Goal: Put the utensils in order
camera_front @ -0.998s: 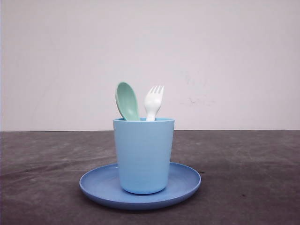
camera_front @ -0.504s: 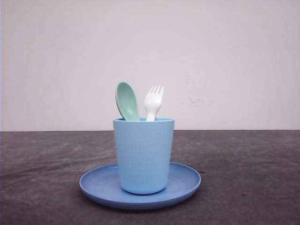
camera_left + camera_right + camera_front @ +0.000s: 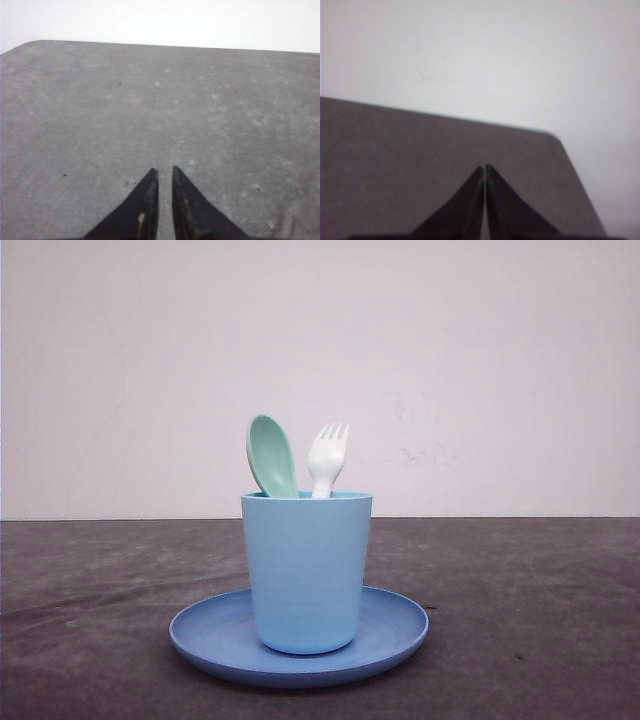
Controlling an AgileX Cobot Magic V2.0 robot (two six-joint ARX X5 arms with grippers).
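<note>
The spoon (image 3: 270, 456) and the fork (image 3: 327, 458) stand upright in the cup (image 3: 306, 570), heads up, the spoon at the left. The cup stands on the plate (image 3: 395, 635), on the table (image 3: 530, 620).

The left gripper (image 3: 165, 176) has its fingers almost together, a thin gap between the tips, and holds nothing; below them is bare table. The right gripper (image 3: 485, 170) has its tips pressed together, also without a load.

Both utensils look light, stiff and smooth, so probably slippery. I think the best hold is on the neck just under the head, where it rises above the rim. The cup may tip if a handle drags on it.
</note>
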